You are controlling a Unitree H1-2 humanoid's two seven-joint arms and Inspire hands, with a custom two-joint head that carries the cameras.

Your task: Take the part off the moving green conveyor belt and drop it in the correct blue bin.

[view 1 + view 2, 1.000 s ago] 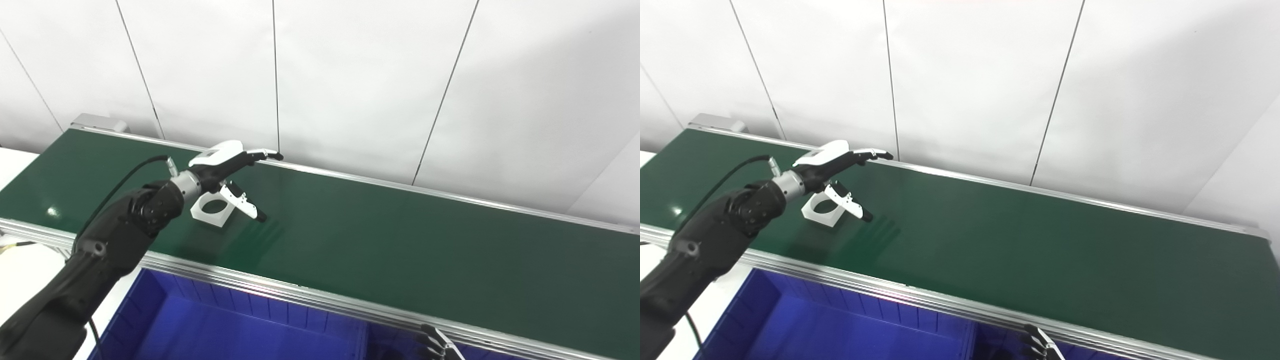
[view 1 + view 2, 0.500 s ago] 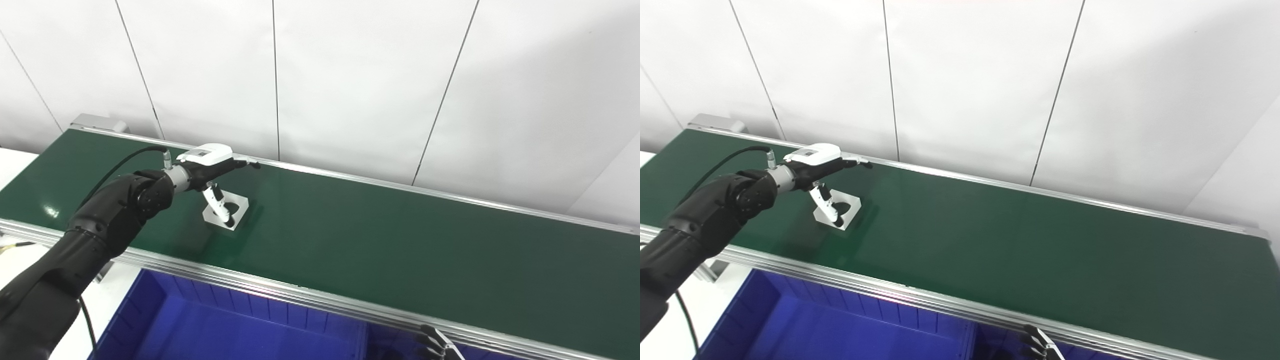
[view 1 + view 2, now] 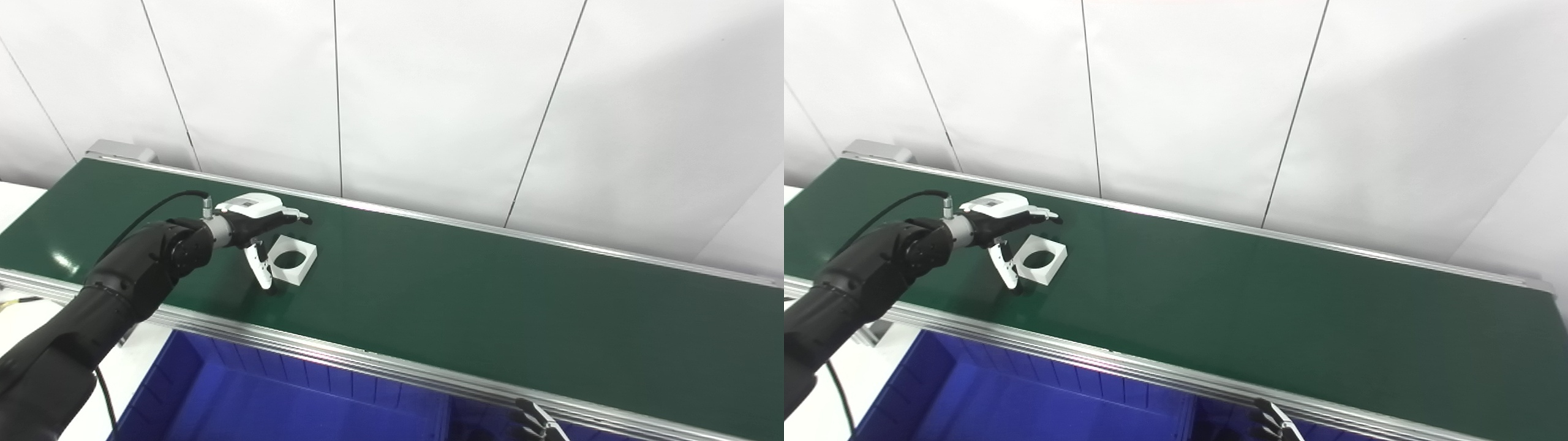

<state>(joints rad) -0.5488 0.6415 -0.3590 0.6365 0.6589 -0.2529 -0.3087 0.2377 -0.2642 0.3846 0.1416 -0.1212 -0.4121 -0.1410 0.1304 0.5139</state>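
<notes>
**Reaching for the square ring on the belt**

My left hand (image 3: 260,222) hangs low over the green conveyor belt (image 3: 465,288), fingers spread and gripping nothing. The long fingers (image 3: 295,215) stretch out flat past the far-left corner of the white square part with a round hole (image 3: 293,260), while my thumb (image 3: 260,270) points down toward the belt just left of it. I hold this shape so the part sits in the gap between thumb and fingers, and closing should pinch its left wall. The part lies flat on the belt, slightly turned, near the left end and roughly midway between the near and far rails. Whether my thumb already touches it I cannot tell; it looks just beside.

My right hand (image 3: 1274,425) waits at the bottom edge, only dark fingertips in view, so I cannot tell whether it is spread or curled.

Room is generous: the belt to the right of the part is bare, and nothing stands between the part and the near aluminium rail (image 3: 343,352). The blue bin (image 3: 263,398) lies just beyond that rail, below, its inside open. I judge the carry will need a lift over the rail before letting go. The far rail (image 3: 1213,222) and the white wall panels (image 3: 1182,92) leave less space behind.
</notes>
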